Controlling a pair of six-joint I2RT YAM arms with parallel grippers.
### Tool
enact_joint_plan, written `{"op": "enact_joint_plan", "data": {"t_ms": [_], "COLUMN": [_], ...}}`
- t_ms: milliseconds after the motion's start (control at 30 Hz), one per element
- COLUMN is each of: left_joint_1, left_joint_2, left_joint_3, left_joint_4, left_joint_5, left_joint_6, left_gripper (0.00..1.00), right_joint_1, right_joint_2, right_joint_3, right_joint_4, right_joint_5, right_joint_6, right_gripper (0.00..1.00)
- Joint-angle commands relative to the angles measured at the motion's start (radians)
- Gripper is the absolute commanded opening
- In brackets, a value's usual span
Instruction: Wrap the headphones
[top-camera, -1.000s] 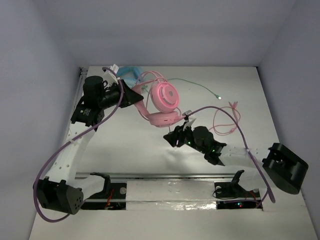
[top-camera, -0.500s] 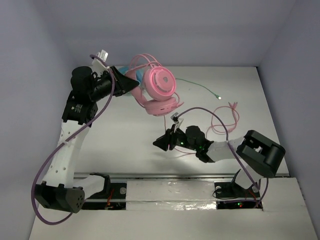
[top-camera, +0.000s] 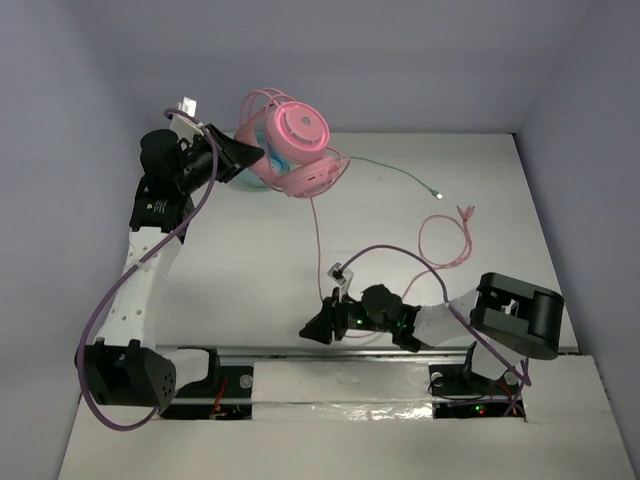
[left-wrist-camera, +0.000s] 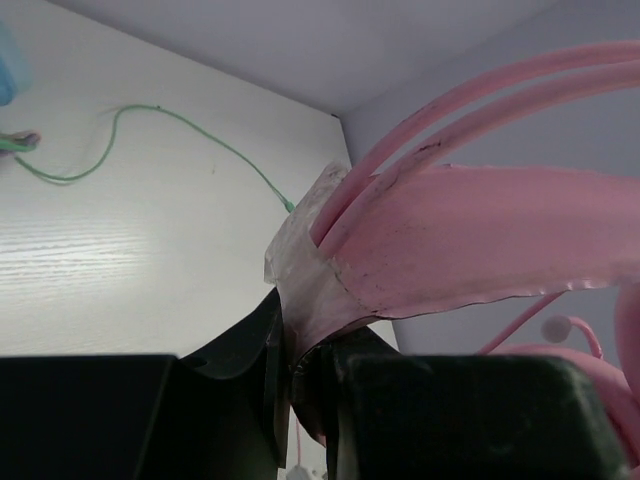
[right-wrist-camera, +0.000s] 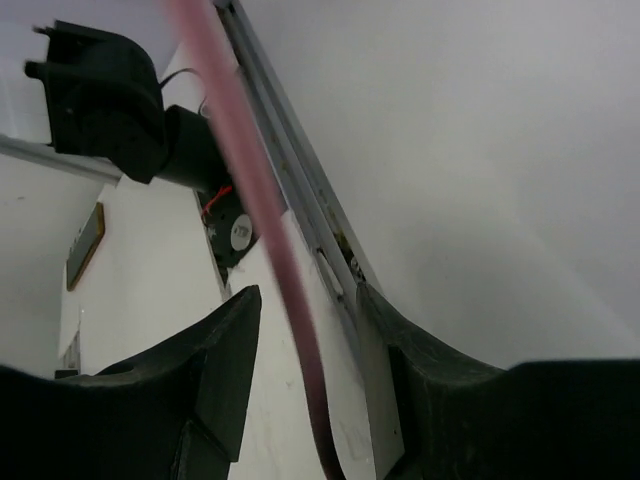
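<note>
Down by the near edge the right gripper (top-camera: 310, 328) sits low over the table (top-camera: 230, 270). Its fingers are spread, and the pink cable (top-camera: 316, 240) runs loosely through the gap rather than being pinched. From there the cable climbs in a fairly straight line to the headphones (top-camera: 297, 135), which hang in the air at the far left with the left gripper (top-camera: 248, 155) clamped hard on the headband. My worry is that unpinched cable: it could slip out sideways, and then no turn would form. If the jaws closed with the arms this far apart, a pull might yank the headband loose. The slack loop (top-camera: 447, 243) lying to the right could also drag across and hook the green cable (top-camera: 400, 176) farther back.
</note>
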Motion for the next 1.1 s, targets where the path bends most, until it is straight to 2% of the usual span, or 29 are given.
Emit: {"op": "enact_joint_plan", "data": {"t_ms": [0,167,267,300,367,400,467,500,633,833,900,967,1067], "left_joint_1": [0.013,0.022,0.022,0.022,0.022,0.022,0.008,-0.002,-0.071,-0.255,-0.312,-0.363,-0.418], "left_joint_2": [-0.010,-0.022,-0.036,-0.034,-0.045,-0.054,-0.083,-0.091,-0.111,-0.169,-0.188,-0.191,-0.194], "left_joint_3": [-0.015,-0.142,-0.199,-0.198,-0.188,-0.188,-0.202,-0.210,-0.239,-0.306,-0.357,-0.388,-0.408], "left_joint_4": [0.153,0.255,0.307,0.297,0.225,0.205,0.144,0.131,0.061,-0.053,-0.065,-0.119,-0.159], "left_joint_5": [-0.043,-0.097,-0.147,-0.187,-0.241,-0.317,-0.406,-0.483,-0.641,-0.954,-1.012,-1.045,-1.086], "left_joint_6": [-0.102,-0.190,-0.249,-0.228,-0.180,-0.157,-0.091,-0.074,-0.004,0.095,0.095,0.104,0.119], "left_gripper": [0.00,0.00,0.00,0.00,0.00,0.00,0.00,0.00,0.00,0.00,0.00,0.00,0.00], "right_joint_1": [0.035,0.124,0.161,0.170,0.196,0.208,0.230,0.251,0.279,0.288,0.288,0.288,0.288], "right_joint_2": [-0.032,-0.068,-0.072,-0.078,-0.117,-0.135,-0.183,-0.195,-0.232,-0.299,-0.306,-0.316,-0.345], "right_joint_3": [-0.029,0.046,0.117,0.130,0.172,0.189,0.247,0.268,0.393,0.574,0.612,0.679,0.715], "right_joint_4": [0.024,-0.192,-0.294,-0.314,-0.413,-0.458,-0.593,-0.634,-0.876,-1.183,-1.231,-1.330,-1.392], "right_joint_5": [0.063,0.128,0.129,0.129,0.138,0.146,0.164,0.172,0.183,0.282,0.305,0.371,0.485], "right_joint_6": [0.069,0.065,0.057,0.054,0.042,0.034,0.005,-0.004,-0.052,-0.161,-0.202,-0.234,-0.279], "right_gripper": [0.49,0.44,0.33,0.24,0.16,0.06,0.00,0.00,0.00,0.00,0.00,0.00,0.00]}}
